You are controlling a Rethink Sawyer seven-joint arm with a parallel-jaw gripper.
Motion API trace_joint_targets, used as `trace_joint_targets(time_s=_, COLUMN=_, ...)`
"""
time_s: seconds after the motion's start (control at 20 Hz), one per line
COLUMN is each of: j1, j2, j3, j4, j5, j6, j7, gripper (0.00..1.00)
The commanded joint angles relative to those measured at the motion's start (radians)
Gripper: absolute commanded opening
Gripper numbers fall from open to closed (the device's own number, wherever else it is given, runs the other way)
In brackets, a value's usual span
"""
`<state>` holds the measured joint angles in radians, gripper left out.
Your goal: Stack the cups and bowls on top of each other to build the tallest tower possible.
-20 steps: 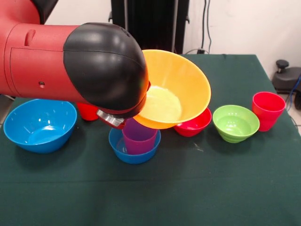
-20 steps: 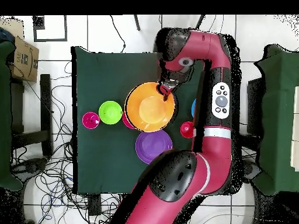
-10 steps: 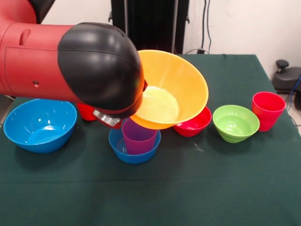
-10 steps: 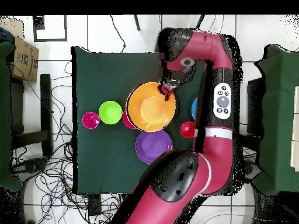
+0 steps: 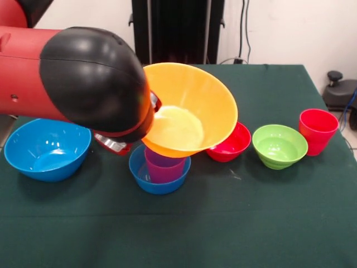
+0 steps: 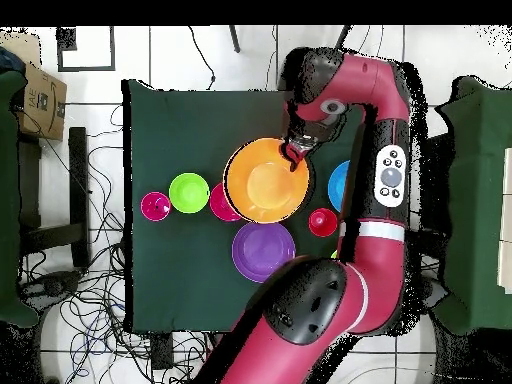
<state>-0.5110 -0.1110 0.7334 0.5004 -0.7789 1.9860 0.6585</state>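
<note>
Gripping rim of large yellow bowl (image 5: 187,111) with gripper (image 6: 296,153), jaws closed on its edge. Hanging tilted, mouth toward front camera, directly above purple cup (image 5: 163,166) nested in small blue bowl (image 5: 159,173); contact with cup unclear. Relative to yellow bowl in front view: red-pink small bowl (image 5: 230,144) just right, partly under rim; lime green bowl (image 5: 279,145), red cup (image 5: 317,130) farther right; large blue bowl (image 5: 47,147) left. Showing open cloth in front of small blue bowl. Large purple bowl (image 6: 263,250) visible overhead only.
</note>
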Motion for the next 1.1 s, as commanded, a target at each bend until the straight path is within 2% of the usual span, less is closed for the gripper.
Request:
trace_joint_targets(time_s=0.05, j1=-0.020, j2=0.026, j3=0.032, j4=-0.050, j5=-0.067, j6=0.054, j7=-0.270, gripper=0.00)
trace_joint_targets(time_s=0.55, j1=-0.048, j2=0.018, j3=0.015, j4=0.026, j5=0.001, j6=-0.009, j7=-0.224, gripper=0.00)
trace_joint_targets(time_s=1.1, j1=-0.064, j2=0.039, j3=0.021, j4=0.048, j5=0.045, j6=-0.024, j7=-0.202, gripper=0.00)
